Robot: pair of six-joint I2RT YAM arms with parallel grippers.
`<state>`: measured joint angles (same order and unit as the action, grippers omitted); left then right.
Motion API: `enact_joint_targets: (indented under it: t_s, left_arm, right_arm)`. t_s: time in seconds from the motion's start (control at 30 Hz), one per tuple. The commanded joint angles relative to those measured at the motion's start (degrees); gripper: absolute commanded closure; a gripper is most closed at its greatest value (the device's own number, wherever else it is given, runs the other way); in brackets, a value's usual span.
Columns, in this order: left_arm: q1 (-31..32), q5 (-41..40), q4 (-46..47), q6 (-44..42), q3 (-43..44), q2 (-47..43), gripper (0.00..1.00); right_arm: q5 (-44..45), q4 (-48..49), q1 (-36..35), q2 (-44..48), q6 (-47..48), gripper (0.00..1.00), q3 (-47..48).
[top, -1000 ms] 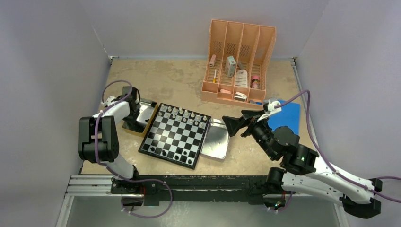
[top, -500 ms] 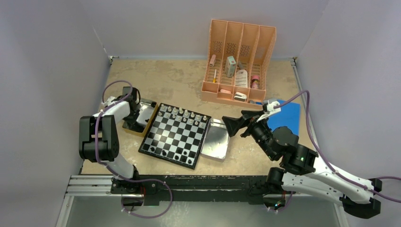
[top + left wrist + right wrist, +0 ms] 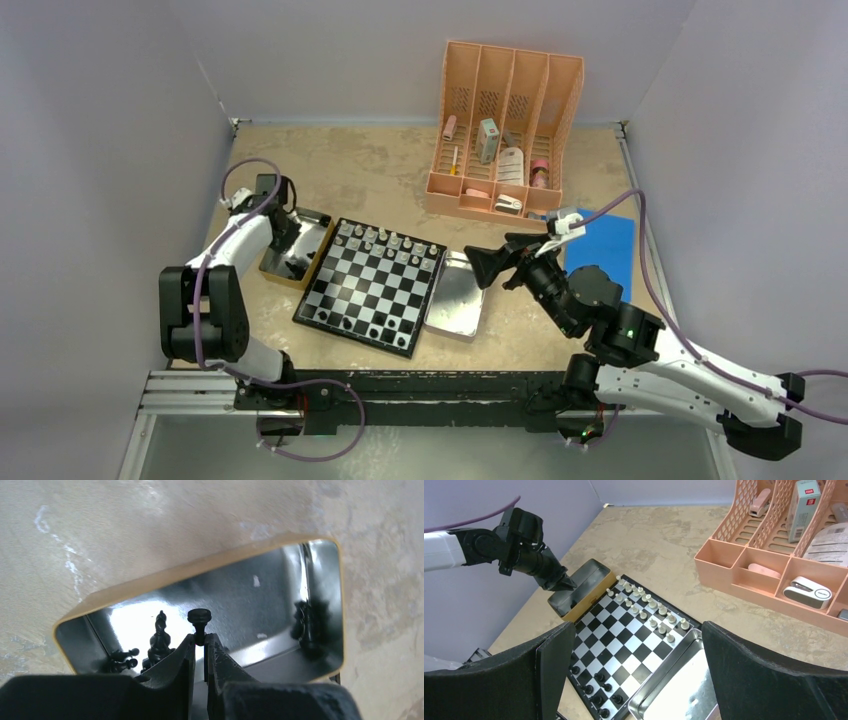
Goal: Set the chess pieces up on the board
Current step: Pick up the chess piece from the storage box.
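Over the tin (image 3: 175, 573), left gripper (image 3: 200, 640) pinches a black pawn (image 3: 199, 616).

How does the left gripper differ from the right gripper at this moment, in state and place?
The left gripper is shut on a black pawn; the right gripper stands wide open and holds nothing. The left gripper is at the gold-sided tin left of the board; the right gripper is at the silver tray on its right. Both are black, beside the board.
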<state>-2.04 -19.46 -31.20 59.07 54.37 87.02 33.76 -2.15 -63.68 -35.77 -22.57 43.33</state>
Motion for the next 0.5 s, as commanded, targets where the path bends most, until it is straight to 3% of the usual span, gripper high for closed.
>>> enact_joint_targets:
  t_s: [0.0,0.1,0.27,0.47]
  left_arm:
    - [1.6,4.3,-0.6,-9.3,3.0,-2.7,0.99]
    - [1.7,10.9,1.0,-18.5,3.5,-4.6,0.99]
    - [1.7,29.4,4.8,-31.8,3.4,-8.3,1.00]
    - [1.7,52.0,3.7,-38.2,4.4,-10.5,1.00]
  right_arm:
    - [0.6,4.0,0.0,-0.8,1.1,0.01,-0.3]
    - [0.7,3.7,0.1,-1.1,1.1,0.01,-0.2]
    - [0.9,4.1,0.0,-1.7,0.9,0.01,-0.6]
    - [-2.1,7.6,0.0,-4.1,2.4,0.01,-1.5]
